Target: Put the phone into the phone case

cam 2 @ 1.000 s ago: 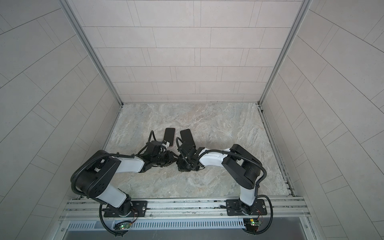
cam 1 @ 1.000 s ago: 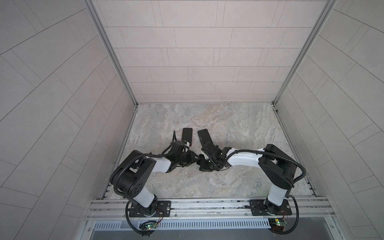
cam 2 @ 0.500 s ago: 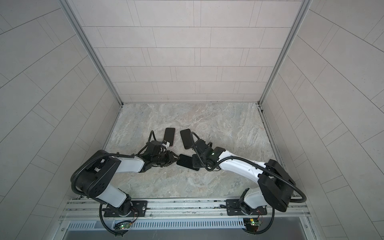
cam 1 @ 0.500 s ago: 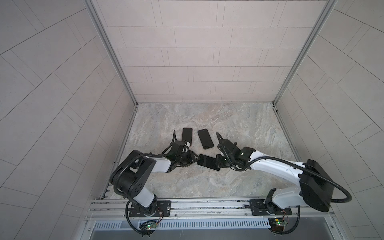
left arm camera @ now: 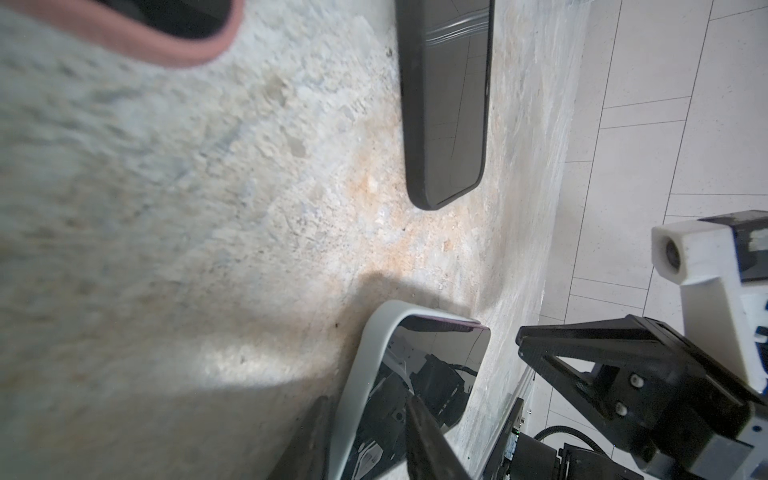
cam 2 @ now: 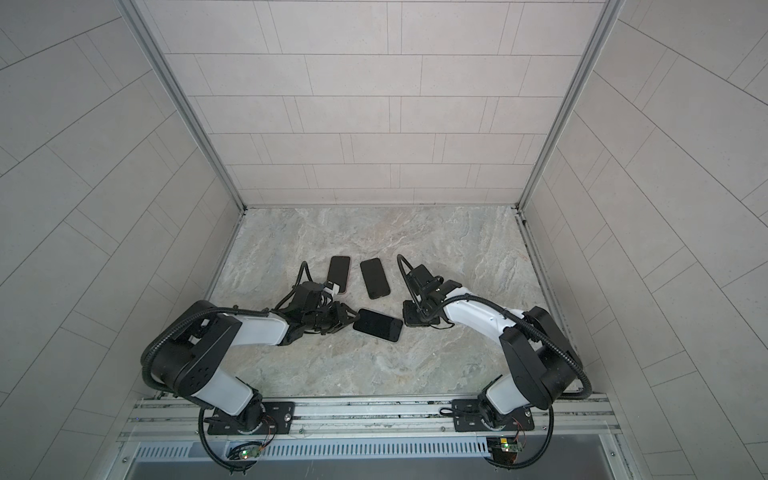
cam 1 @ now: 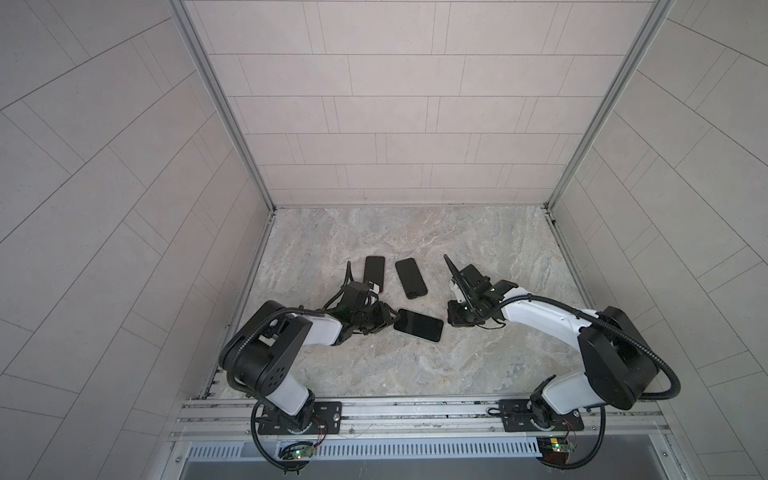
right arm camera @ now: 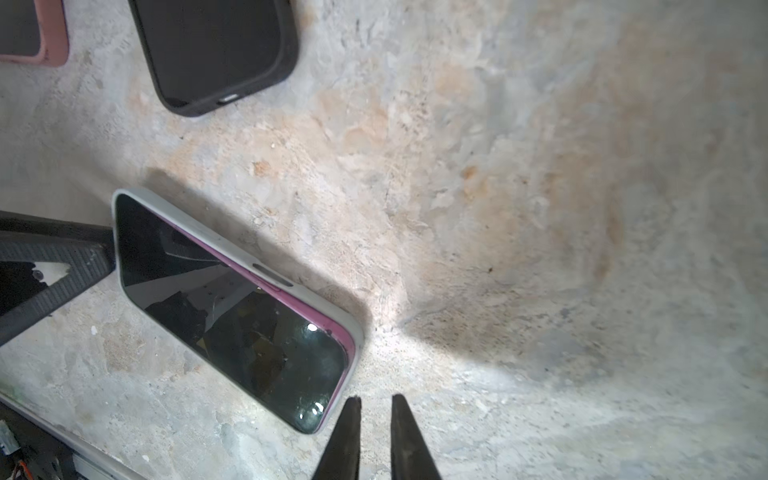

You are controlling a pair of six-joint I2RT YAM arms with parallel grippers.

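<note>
The phone [right arm camera: 232, 316], dark screen up, lies inside the pale grey phone case [right arm camera: 199, 226] on the stone table; a purple edge of the phone shows along the case's far rim. In both top views the cased phone [cam 1: 417, 325] [cam 2: 377, 325] lies at the front middle. My left gripper [left arm camera: 365, 401] [cam 1: 388, 322] is shut on the case's left end, one finger over the screen and one outside the rim. My right gripper [right arm camera: 376, 399] [cam 1: 456, 321] stands just right of the phone's other end, off it. Its jaws are a narrow gap apart and hold nothing.
A phone in a black case [cam 1: 410, 278] [right arm camera: 216, 50] lies just behind the grey one. A phone in a pink case [cam 1: 374, 272] [right arm camera: 50, 45] lies to the left of the black one, behind my left wrist. Tiled walls enclose the table on three sides.
My right gripper has drawn back to the right, off the cased phone, and its arm has unfolded outward. The left gripper has kept its hold and the phone lies flat.
</note>
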